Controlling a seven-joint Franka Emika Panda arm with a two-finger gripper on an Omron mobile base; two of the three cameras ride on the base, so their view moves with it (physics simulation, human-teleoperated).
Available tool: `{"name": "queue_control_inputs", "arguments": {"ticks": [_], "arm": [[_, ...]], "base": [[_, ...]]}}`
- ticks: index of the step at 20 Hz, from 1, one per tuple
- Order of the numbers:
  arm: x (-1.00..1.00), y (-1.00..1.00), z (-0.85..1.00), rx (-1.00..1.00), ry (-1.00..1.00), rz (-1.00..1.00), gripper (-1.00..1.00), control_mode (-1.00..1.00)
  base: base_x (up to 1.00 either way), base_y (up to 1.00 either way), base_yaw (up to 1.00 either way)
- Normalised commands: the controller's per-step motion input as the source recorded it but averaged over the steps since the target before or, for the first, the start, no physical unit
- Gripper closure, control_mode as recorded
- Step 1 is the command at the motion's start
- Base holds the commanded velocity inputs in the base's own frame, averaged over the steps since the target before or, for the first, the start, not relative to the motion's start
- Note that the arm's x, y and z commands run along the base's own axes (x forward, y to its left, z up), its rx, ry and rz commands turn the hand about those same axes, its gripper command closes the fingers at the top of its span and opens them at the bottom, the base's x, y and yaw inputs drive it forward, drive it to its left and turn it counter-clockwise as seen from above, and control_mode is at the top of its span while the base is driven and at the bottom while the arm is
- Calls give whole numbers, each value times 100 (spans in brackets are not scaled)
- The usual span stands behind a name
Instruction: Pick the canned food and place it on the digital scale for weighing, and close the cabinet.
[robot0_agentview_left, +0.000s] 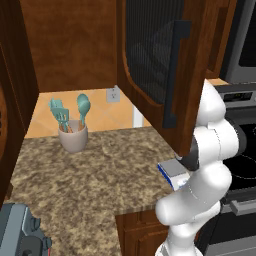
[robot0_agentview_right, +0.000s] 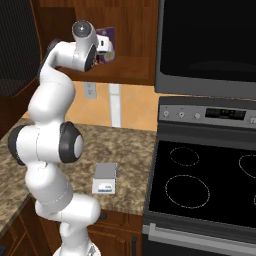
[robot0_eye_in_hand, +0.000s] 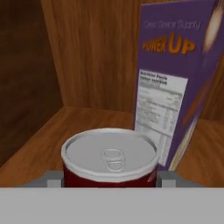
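Since the hand is reaching into the cabinet, the can stands upright on the shelf at six o'clock, apparently between the spread fingers. A purple box stands close at two o'clock. The scale waits on the counter below.

The dark red cylindrical canned food loses its lower body to the hand view's bottom edge; the small flat blue-edged digital scale sits partly behind the white arm (left base view).
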Motion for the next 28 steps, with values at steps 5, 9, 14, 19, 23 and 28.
{"name": "queue_control_inputs", "arguments": {"ticks": [5, 9, 14, 19, 23, 28], "arm": [[0, 0, -15, 0, 1, 0, 100, -100], [-62, 0, -14, 0, 0, 0, 100, -100], [-100, -30, -13, 1, -1, 1, 100, -100], [-100, -61, -13, 0, 0, 5, 100, -100], [-100, -25, -37, 0, 0, 7, 100, -100], [-100, -19, -59, 0, 0, 8, 100, -100]], "base": [[0, 0, 0], [0, 0, 0], [0, 0, 0], [0, 0, 0], [0, 0, 0], [0, 0, 0]]}}
